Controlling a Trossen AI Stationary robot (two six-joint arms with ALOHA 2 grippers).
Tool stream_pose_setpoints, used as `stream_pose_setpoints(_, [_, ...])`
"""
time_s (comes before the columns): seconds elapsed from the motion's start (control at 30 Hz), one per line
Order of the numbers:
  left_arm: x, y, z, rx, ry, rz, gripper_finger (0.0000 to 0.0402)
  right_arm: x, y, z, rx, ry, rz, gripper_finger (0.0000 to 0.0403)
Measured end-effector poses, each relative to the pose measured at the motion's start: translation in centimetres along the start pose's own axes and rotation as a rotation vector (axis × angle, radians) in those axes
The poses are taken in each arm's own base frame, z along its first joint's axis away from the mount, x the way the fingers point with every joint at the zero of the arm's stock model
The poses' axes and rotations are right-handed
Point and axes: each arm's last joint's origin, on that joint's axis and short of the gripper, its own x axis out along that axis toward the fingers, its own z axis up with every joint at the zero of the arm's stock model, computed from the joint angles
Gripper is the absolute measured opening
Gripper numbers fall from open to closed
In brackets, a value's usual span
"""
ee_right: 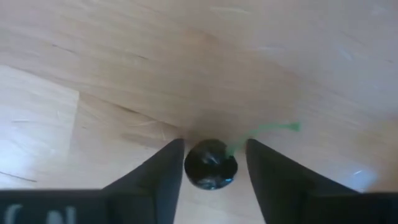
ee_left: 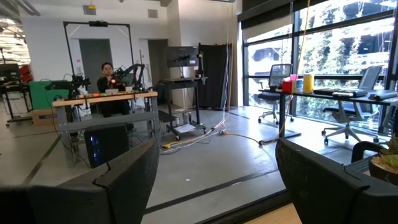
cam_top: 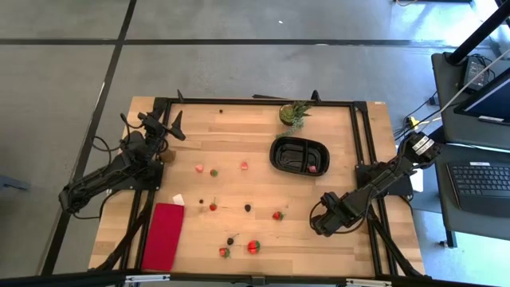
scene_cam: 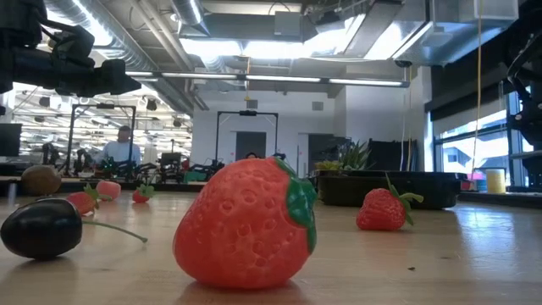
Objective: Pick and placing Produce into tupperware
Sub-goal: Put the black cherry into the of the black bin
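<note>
Produce pieces lie scattered on the wooden table: red strawberries (cam_top: 277, 215) (cam_top: 253, 246), pink pieces (cam_top: 199, 168) and dark berries (cam_top: 248, 207). The black oval tupperware (cam_top: 275, 151) sits right of the table's centre with a red piece (cam_top: 312, 168) in it. My right gripper (cam_top: 319, 222) points down near the table's right near corner. It is closing, with its fingers close on either side of a dark berry (ee_right: 211, 165) with a green stem that rests on the table. My left gripper (ee_left: 217, 180) is open, raised at the table's far left (cam_top: 175, 126).
A green potted plant (cam_top: 295, 113) stands just beyond the tupperware. A red cloth (cam_top: 163, 235) lies at the near left, and a brown round piece (cam_top: 167, 156) lies by the left rail. Black frame rails (cam_top: 362, 135) edge the table. A person (ee_left: 107, 74) sits far off in the room.
</note>
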Motion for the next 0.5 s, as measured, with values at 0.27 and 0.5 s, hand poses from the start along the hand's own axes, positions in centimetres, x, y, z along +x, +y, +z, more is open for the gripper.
stream_pose_setpoints(0.27, [0.00, 0.00, 0.00, 0.000, 0.000, 0.000, 0.0315, 0.00, -0.02, 0.03, -0.001, -0.004, -0.001, 0.0119])
stream_pose_setpoints(0.5, [0.00, 0.00, 0.00, 0.000, 0.000, 0.000, 0.0315, -0.31, -0.18, 0.62, -0.051, -0.065, 0.010, 0.0132])
